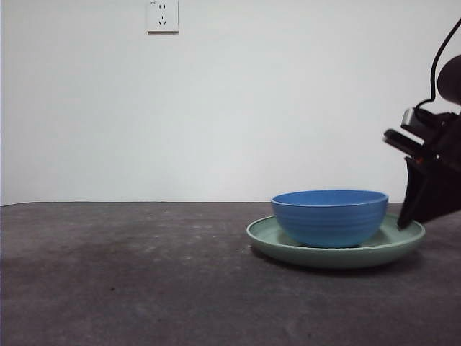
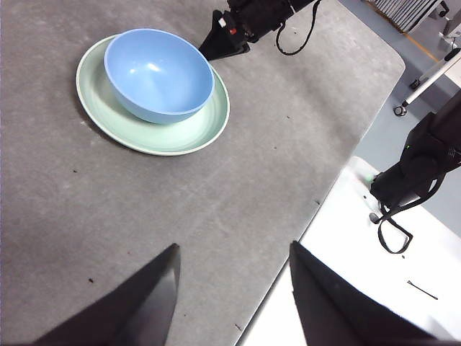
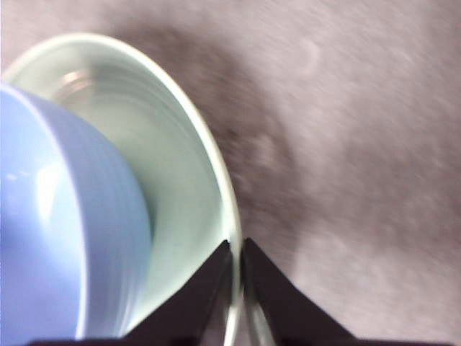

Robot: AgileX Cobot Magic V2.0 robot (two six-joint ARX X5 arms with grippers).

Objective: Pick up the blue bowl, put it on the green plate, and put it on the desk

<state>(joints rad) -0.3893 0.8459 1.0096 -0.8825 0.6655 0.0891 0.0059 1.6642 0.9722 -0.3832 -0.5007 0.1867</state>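
Observation:
The blue bowl sits upright in the green plate, which rests on the desk to the right of centre. My right gripper is low at the plate's right edge. Its jaws are shut on the plate's rim, which runs between them. My left gripper hangs open high above the desk, well away from the plate, with nothing between its fingers.
A wall socket is on the white wall behind. In the left wrist view the desk's edge borders a white surface with a black arm base and cable. Bare desk lies left of the plate.

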